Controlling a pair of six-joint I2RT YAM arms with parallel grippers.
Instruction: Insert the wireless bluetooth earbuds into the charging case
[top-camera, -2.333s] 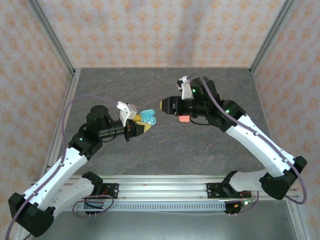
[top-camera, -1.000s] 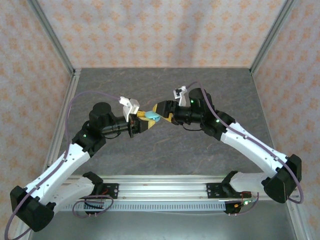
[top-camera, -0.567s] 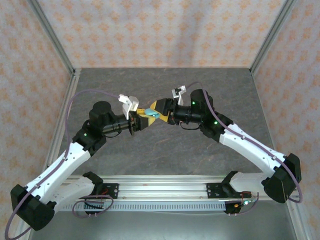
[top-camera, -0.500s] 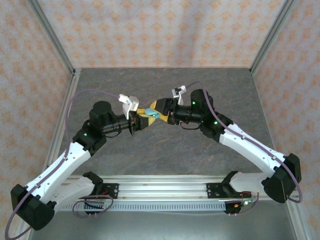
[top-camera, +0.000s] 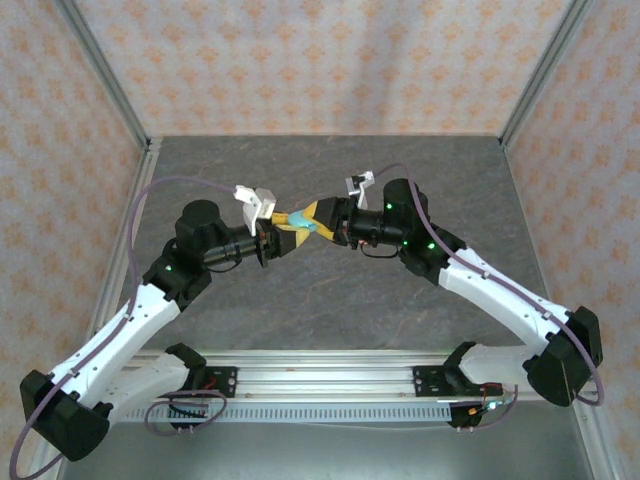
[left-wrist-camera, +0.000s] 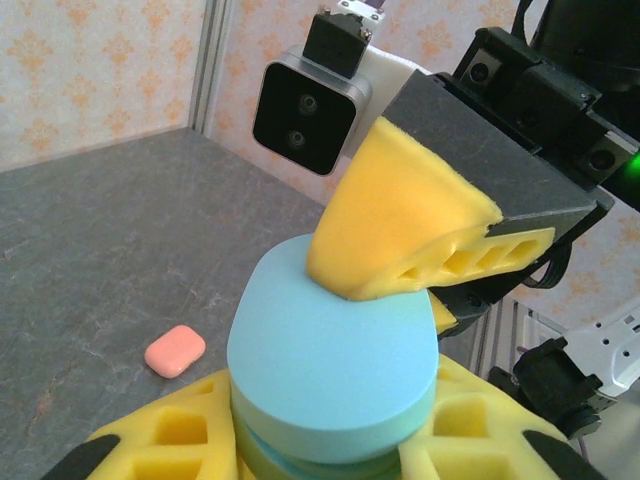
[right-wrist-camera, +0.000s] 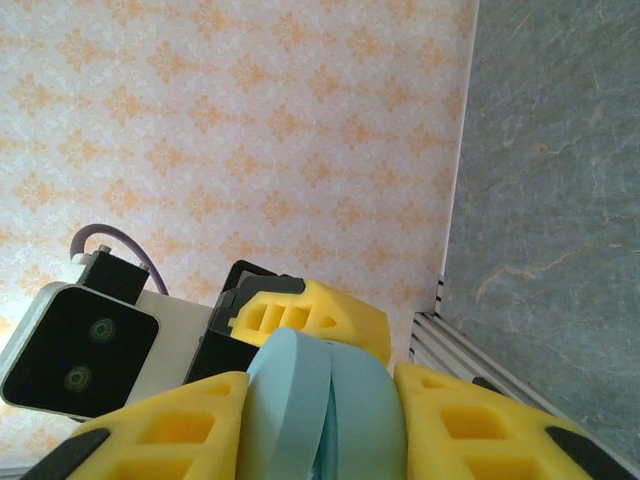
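The left gripper and right gripper both pinch the light blue charging case, slightly open, its lower half hidden.

Legible text, labels, brands, numbers, signs: none can be read on any surface.
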